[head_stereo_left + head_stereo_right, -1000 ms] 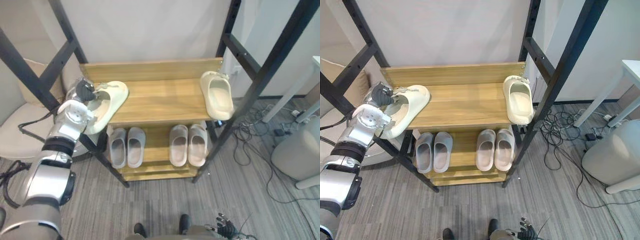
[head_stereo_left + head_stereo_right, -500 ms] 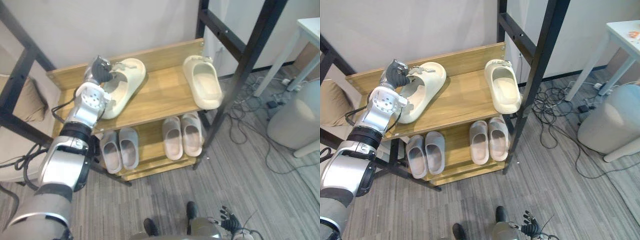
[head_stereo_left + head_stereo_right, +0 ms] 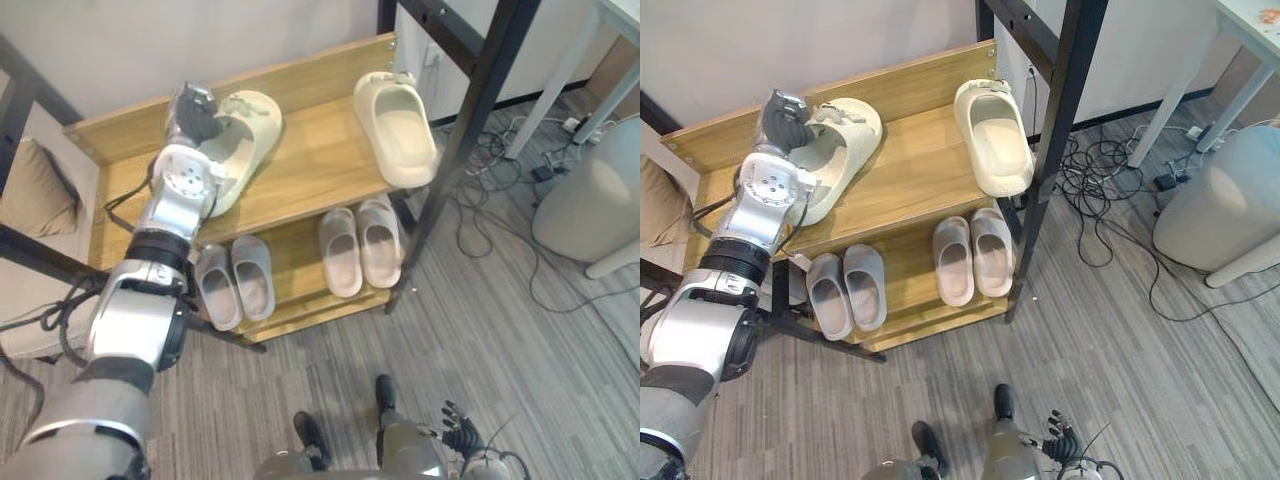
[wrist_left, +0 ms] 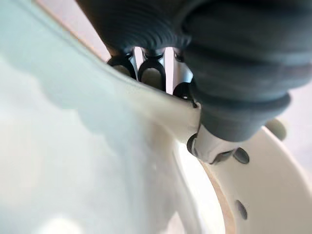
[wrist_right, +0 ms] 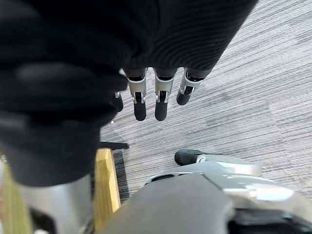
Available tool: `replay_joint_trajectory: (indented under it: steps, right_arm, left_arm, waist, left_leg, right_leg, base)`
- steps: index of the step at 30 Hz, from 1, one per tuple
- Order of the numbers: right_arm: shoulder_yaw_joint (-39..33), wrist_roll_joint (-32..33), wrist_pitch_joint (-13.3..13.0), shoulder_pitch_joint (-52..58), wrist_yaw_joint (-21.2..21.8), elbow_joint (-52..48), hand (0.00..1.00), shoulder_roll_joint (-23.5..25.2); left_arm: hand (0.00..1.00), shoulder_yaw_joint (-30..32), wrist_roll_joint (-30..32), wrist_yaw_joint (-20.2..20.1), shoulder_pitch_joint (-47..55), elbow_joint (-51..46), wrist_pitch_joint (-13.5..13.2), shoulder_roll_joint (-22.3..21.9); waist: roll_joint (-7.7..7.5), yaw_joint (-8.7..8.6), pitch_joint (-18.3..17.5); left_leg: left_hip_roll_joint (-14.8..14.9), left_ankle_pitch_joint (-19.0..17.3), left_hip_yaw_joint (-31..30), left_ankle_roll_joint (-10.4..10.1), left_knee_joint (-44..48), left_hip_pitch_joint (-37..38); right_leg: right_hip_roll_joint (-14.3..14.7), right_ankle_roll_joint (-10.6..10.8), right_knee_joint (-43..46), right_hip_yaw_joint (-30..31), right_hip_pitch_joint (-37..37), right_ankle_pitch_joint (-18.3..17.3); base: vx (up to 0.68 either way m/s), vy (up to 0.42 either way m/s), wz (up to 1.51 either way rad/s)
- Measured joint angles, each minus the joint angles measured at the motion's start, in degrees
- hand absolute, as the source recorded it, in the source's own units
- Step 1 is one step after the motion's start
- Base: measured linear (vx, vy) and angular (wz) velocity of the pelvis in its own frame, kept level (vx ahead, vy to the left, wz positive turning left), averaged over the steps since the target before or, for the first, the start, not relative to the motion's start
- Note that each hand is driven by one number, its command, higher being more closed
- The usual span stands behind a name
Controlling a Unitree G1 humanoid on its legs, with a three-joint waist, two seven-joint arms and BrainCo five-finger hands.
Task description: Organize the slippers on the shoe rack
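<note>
A cream slipper (image 3: 238, 135) lies tilted at the left of the shoe rack's wooden top shelf (image 3: 310, 185). My left hand (image 3: 192, 112) is shut on its left edge; in the left wrist view the fingers (image 4: 152, 73) curl over the slipper's rim (image 4: 73, 146). The matching cream slipper (image 3: 398, 125) lies at the shelf's right end, sole down. On the lower shelf stand two pairs of grey slippers (image 3: 235, 285) (image 3: 360, 245). My right hand (image 3: 1062, 440) hangs low above the carpet, its fingers (image 5: 156, 105) straight and holding nothing.
Black metal posts (image 3: 470, 130) frame the rack on the right and left. Cables (image 3: 500, 215) lie on the grey carpet to the right, near a rounded white object (image 3: 600, 200). A beige cushion (image 3: 35, 190) sits to the rack's left.
The camera has swung, so the whole scene has shifted. The left hand has carried the cream slipper from the shelf's left edge further onto the top shelf.
</note>
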Motion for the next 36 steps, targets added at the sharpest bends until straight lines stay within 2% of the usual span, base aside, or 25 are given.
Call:
replay_joint_trajectory:
  steps: [2,3,4,13,14,25,36]
  right_arm:
    - [1.1,0.0,0.0,0.1,-0.4,-1.4,0.0,0.2]
    - [1.1,0.0,0.0,0.1,-0.4,-1.4,0.0,0.2]
    - [1.0,0.0,0.0,0.1,-0.5,-1.6,0.0,0.5]
    - [1.0,0.0,0.0,-0.1,-1.5,-1.4,0.0,0.5]
    - [1.0,-0.1,0.1,-0.1,-1.6,-1.4,0.0,0.5]
    - [1.0,-0.1,0.5,-0.7,-2.3,-0.8,0.0,0.4]
    - [0.9,0.0,0.4,-1.2,-2.8,0.2,0.0,0.3]
  left_arm:
    - [1.0,-2.0,-0.1,0.0,-2.0,-1.0,0.0,-4.5]
    - [1.0,-2.0,-0.1,0.0,-2.0,-1.0,0.0,-4.6]
    - [1.0,-2.3,-0.2,0.1,-2.3,-2.2,0.0,-6.6]
    - [1.0,-2.3,-2.3,1.6,-3.4,-2.3,0.5,-12.2]
    - [0.0,-2.3,-2.5,1.6,-3.4,-2.1,0.5,-12.6]
    - [0.0,-1.4,-3.4,1.7,-3.4,0.0,1.2,-12.8]
    - [0.0,-0.3,-3.4,1.4,-3.4,0.8,1.3,-14.6]
  waist:
    - [-0.74,-0.91,0.6]
    - [-0.75,-0.93,0.6]
    - [-0.83,-1.3,0.6]
    - [-0.87,-1.04,0.7]
    - [-0.87,-1.04,0.7]
    - [-0.65,-0.77,0.5]
    - [-0.33,-0.8,0.3]
  left_leg:
    - [-0.1,0.5,0.2,0.7,-0.1,-0.1]
    - [-0.1,0.5,0.2,0.7,-0.2,-0.1]
    - [-0.1,0.7,0.2,0.9,-0.4,0.0]
    - [-0.9,0.7,-1.9,1.4,-0.5,0.3]
    - [-1.1,0.6,-2.1,1.6,-0.5,0.7]
    - [-1.8,0.3,-1.0,2.1,-0.5,1.1]
    - [-2.0,0.6,-3.0,2.5,-0.5,1.1]
  right_leg:
    - [0.0,0.0,0.0,0.0,0.0,0.7]
    - [0.0,0.0,0.0,0.0,0.0,0.7]
    - [0.0,0.1,0.0,-0.1,0.0,0.7]
    - [-0.8,0.5,-0.2,-1.9,1.5,0.4]
    - [-0.9,0.6,-0.4,-1.9,2.0,0.4]
    - [-1.5,1.3,-0.8,-0.3,2.0,0.8]
    - [-1.6,1.4,-0.8,-2.7,3.0,0.7]
  base:
    - [0.04,0.031,-0.08]
    - [0.03,0.028,-0.03]
    - [0.05,0.036,0.0]
    - [0.03,0.035,0.14]
    - [-0.01,0.023,0.03]
    - [-0.01,0.015,-0.06]
    - [0.0,0.011,0.09]
